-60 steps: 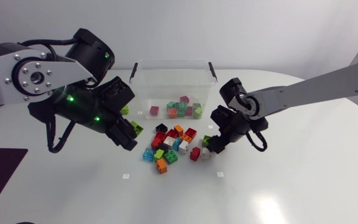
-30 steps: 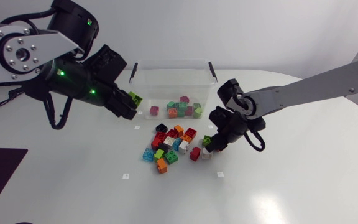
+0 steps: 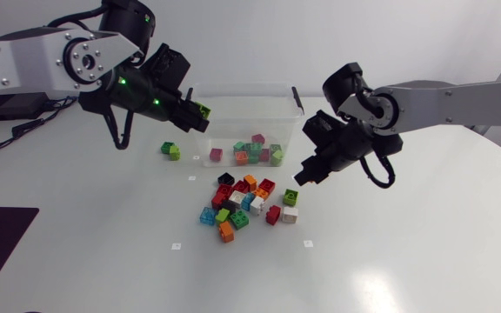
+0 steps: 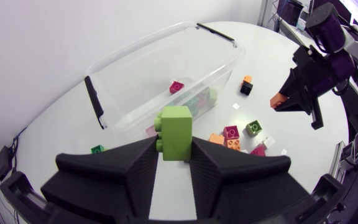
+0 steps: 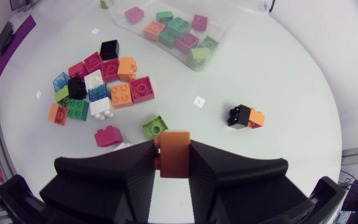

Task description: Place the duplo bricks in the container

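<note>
Bricks lie in two lots: the sorted bricks (image 3: 252,149) inside the clear container (image 3: 243,87), and a mixed pile (image 3: 242,204) on the white counter (image 3: 390,252) at the container's 6 o'clock. A stray green pair (image 3: 171,150) sits apart at its 8 o'clock. The right wrist view also shows a black-and-orange brick (image 5: 245,116) lying alone, away from the pile.

The left gripper (image 3: 200,111) is raised at the container's 10 o'clock corner, level with the rim. It is clamped on a lime green brick (image 4: 174,130), with its fingers pressing two opposite sides. Most of the brick stands out ahead of the fingertips. That height looks chosen so the brick clears the wall. The shallow hold should let it fall free once the fingers part over the opening.

The right gripper (image 3: 307,171) hangs above the counter at the container's 4 o'clock, over the pile's 2 o'clock edge. It is clamped on an orange brick (image 5: 174,152), also held by its sides and lifted off the surface. Holding it high keeps it from knocking the bricks below.

I judge the green brick to be close to release. The orange one has yet to travel toward 11 o'clock and over the near rim. With both arms heading for one small opening, they could crowd each other there.
</note>
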{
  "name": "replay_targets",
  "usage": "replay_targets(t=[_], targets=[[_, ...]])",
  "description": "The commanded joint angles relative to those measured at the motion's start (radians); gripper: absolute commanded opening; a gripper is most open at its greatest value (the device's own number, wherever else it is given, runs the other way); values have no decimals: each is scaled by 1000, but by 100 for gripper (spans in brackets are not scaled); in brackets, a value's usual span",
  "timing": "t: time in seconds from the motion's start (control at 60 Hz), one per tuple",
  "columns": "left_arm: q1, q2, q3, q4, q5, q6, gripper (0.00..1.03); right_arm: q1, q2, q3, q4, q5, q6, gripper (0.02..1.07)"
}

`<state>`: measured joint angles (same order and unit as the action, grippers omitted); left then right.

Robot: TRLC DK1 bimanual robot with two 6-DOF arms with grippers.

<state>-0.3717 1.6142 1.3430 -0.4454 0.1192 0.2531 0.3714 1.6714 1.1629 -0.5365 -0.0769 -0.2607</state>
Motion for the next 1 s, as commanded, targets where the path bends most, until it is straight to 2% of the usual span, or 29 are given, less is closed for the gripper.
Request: replay_targets(t=[0.0, 0.5, 0.65, 0.7, 0.733, 0.8, 0.833, 0.883, 0.983], targets=[[14, 59, 68, 22, 11, -37, 26, 3, -32, 41, -29, -1, 25, 23], [28, 256, 254, 106, 11, -106, 27, 29, -25, 207, -54, -32, 81, 23], [31, 293, 297, 125, 11, -123, 30, 37, 1, 268, -54, -34, 98, 23], [31, 299, 298, 132, 11, -124, 37, 38, 11, 288, -53, -35, 103, 23], [31, 300, 298, 137, 10, -124, 47, 38, 19, 300, -51, -35, 107, 23], [31, 297, 297, 139, 8, -124, 81, 38, 36, 320, -46, -37, 112, 23], [31, 293, 291, 139, 8, -124, 90, 38, 44, 328, -40, -37, 115, 23], [33, 280, 282, 140, 8, -123, 98, 38, 53, 340, -31, -37, 115, 23], [40, 236, 239, 163, 8, -121, 98, 35, 77, 368, -16, -40, 124, 23]])
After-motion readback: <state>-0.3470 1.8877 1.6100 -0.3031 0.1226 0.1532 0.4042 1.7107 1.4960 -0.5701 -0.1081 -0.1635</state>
